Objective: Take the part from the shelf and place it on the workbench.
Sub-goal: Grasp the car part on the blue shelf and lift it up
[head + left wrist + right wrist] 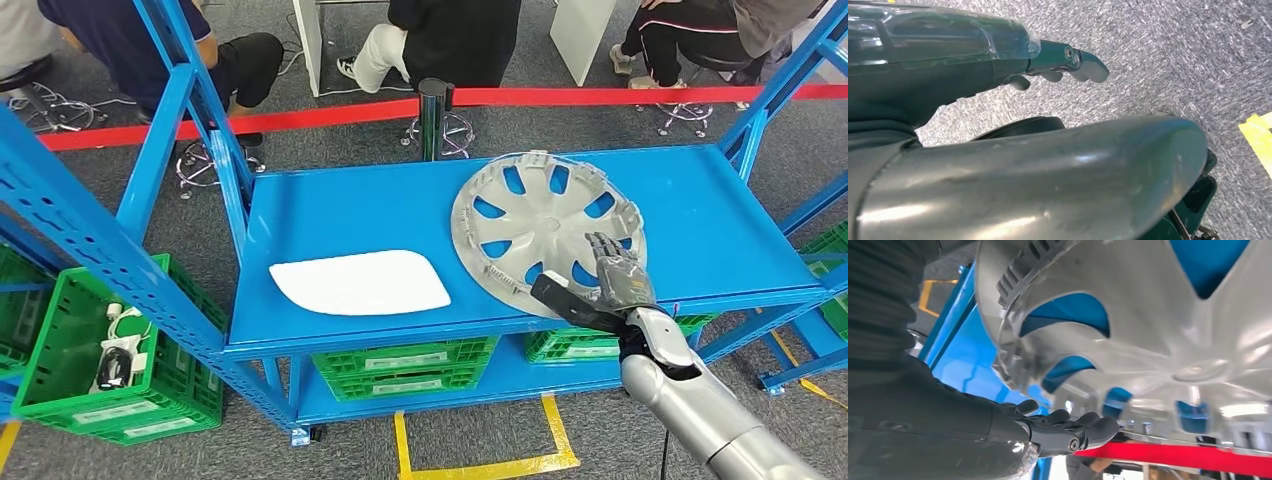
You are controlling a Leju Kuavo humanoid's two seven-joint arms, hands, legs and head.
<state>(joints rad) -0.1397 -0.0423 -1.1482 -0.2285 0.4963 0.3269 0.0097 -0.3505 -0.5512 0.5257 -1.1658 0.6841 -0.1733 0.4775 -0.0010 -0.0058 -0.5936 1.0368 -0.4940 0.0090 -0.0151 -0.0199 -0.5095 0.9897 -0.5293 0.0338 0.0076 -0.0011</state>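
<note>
A silver hubcap [540, 225] lies on the blue shelf [330, 200], its front rim reaching the shelf's front edge. My right hand [620, 275] is at the hubcap's front right, fingers stretched flat over its rim. In the right wrist view the fingers [1063, 427] lie straight alongside the hubcap [1148, 315], and nothing sits between them and the thumb. A flat white part [360, 282] rests on the shelf to the left of the hubcap. My left hand [1058, 65] hangs over grey floor and holds nothing.
Green crates [405, 365] fill the lower shelf, and another green crate [100, 370] stands at the left. Blue uprights [160, 140] frame the shelf. Behind it run a red barrier tape [300, 118] on a metal post [435, 115], with seated people beyond.
</note>
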